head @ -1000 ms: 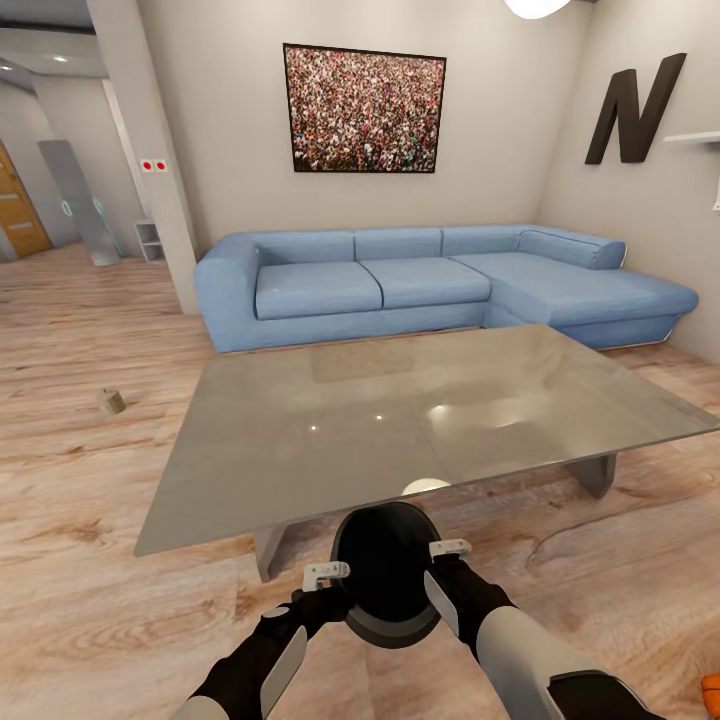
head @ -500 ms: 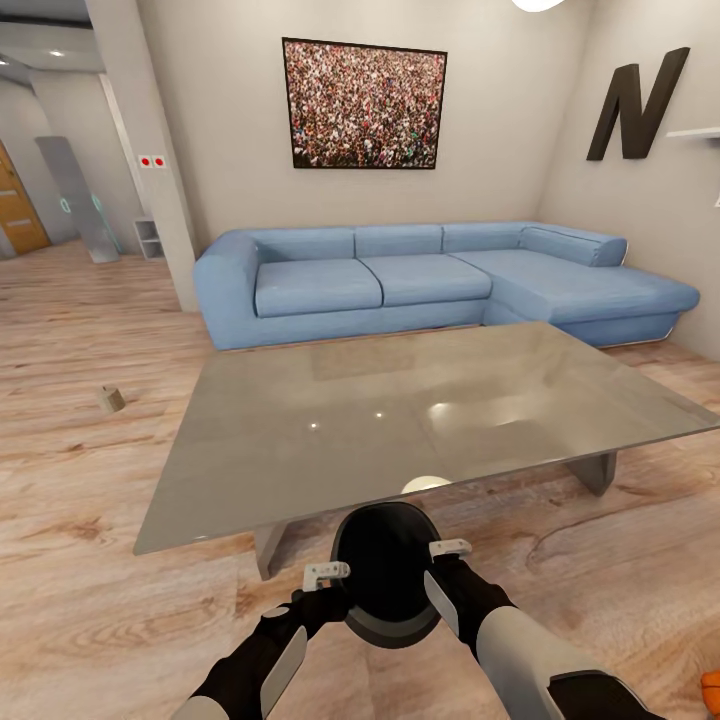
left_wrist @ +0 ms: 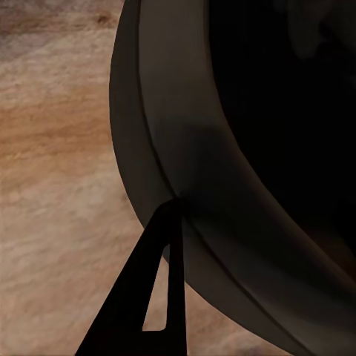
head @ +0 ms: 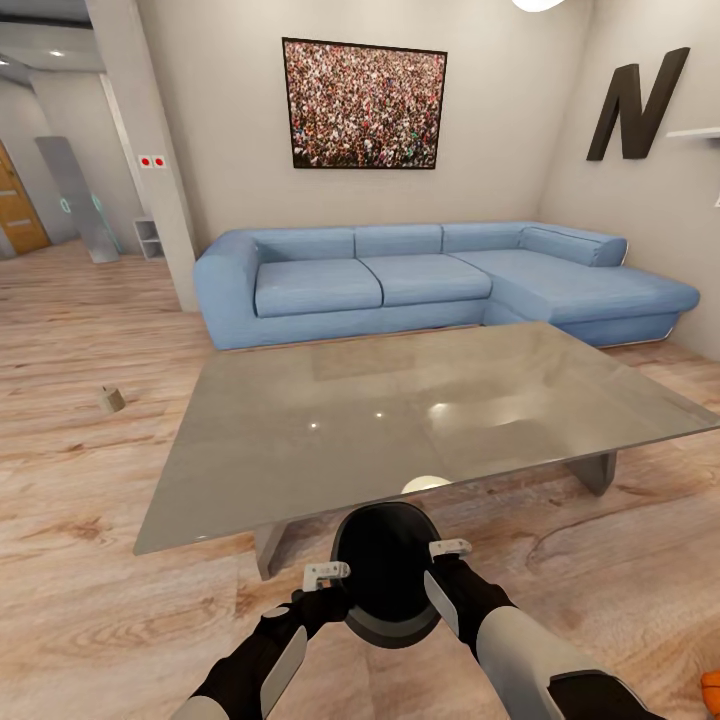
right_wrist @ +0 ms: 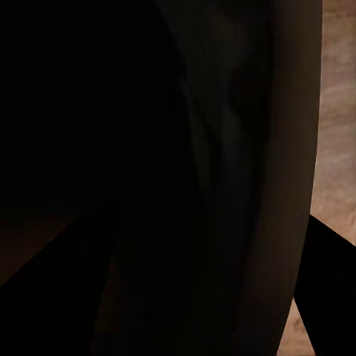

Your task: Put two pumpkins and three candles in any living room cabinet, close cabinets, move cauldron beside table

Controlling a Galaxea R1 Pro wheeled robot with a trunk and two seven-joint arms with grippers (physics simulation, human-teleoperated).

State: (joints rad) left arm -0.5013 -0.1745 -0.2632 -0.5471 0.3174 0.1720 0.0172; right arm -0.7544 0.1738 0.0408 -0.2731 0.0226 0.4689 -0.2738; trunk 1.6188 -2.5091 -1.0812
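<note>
Nothing's moved: both hands, left (head: 330, 580) and right (head: 447, 553), still clamp the cauldron (head: 385, 575) by the rim.

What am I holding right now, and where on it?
The cauldron, gripped at its rim by both grippers: left on one side, right on the opposite side.

Very close on the cauldron (right_wrist: 245, 148): dark grey rim band curving down the frame, black interior across the left. Strip of pale wood floor (right_wrist: 337, 126) along the right edge. Dark gripper finger (right_wrist: 330, 297) at lower right.
</note>
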